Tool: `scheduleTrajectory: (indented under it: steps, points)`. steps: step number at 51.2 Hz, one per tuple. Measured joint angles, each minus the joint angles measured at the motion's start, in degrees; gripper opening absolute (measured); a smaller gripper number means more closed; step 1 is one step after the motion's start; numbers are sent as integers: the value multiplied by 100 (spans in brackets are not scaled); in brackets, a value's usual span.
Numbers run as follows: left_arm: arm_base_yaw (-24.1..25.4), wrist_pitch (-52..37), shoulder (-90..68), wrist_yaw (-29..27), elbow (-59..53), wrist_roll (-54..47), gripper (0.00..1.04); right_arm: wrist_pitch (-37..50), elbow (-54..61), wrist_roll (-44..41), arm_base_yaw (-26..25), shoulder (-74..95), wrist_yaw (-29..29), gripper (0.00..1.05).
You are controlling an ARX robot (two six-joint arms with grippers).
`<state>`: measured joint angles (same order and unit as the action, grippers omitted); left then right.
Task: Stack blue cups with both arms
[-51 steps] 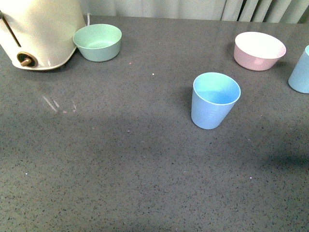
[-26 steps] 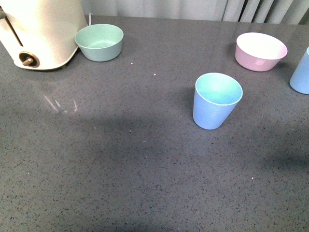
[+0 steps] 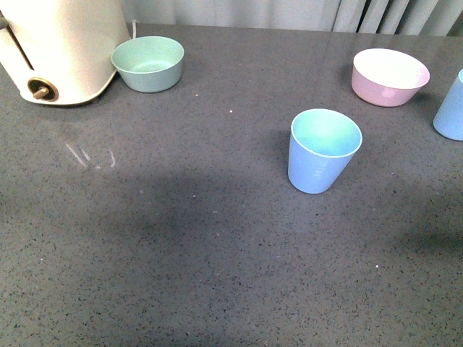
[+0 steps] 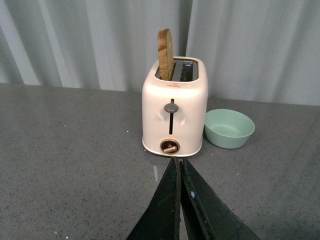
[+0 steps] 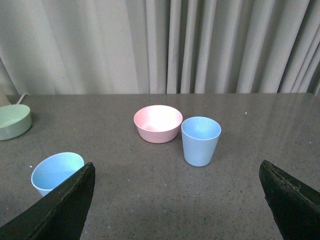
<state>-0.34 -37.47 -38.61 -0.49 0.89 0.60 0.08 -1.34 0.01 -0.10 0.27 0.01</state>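
One blue cup (image 3: 324,150) stands upright mid table (image 3: 181,238), alone. Other blue cup (image 3: 450,108) upright at right edge, near pink bowl (image 3: 390,76). Cups well apart, not stacked. Robot's left gripper (image 4: 179,197) pinched closed, empty; right gripper (image 5: 176,172) spread wide, empty.

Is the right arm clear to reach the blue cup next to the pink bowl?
Likely yes. The right gripper is open and the blue cup stands upright ahead of it with only bare table between. The pink bowl sits close on one side, so finger room there looks tight.
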Motion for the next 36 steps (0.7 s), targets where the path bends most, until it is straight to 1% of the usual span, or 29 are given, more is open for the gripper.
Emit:
scheduleTrajectory:
  steps: [7,36]
  points:
    - [9,643,693,46,0,-2,2,0,0,0,0,0,0,96]
    - [9,2020,2135,46,-2,-2,2,0,0,0,0,0,0,96]
